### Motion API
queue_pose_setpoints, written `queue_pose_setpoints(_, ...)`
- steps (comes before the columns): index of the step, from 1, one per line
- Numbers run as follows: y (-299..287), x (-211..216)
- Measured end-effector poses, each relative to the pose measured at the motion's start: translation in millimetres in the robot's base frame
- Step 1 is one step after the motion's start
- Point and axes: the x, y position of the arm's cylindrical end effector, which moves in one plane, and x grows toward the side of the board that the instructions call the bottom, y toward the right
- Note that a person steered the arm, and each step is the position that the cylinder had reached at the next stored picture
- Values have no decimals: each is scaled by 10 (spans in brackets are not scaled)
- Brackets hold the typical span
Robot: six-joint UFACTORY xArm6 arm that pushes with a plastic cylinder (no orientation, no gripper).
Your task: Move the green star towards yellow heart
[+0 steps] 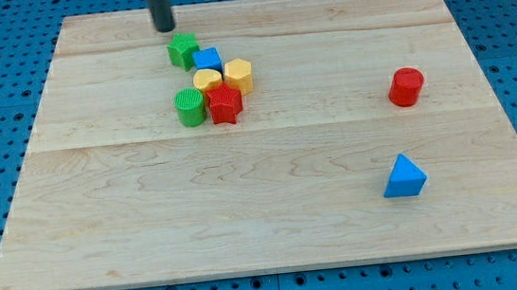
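Contact comes first: my tip (164,27), which has no claw and holds nothing, sits just behind the green star (183,50), apart from it. Push it down and rightward toward the yellow heart (207,79), skirting the blue block (207,59). You cannot see the heart's lower edge behind the red star (225,102).
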Motion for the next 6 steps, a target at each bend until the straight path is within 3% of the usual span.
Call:
queue_pose_setpoints(1,503,328)
queue_pose_setpoints(2,-214,440)
queue_pose_setpoints(3,-573,498)
queue_pose_setpoints(5,107,971)
queue_pose_setpoints(6,19,699)
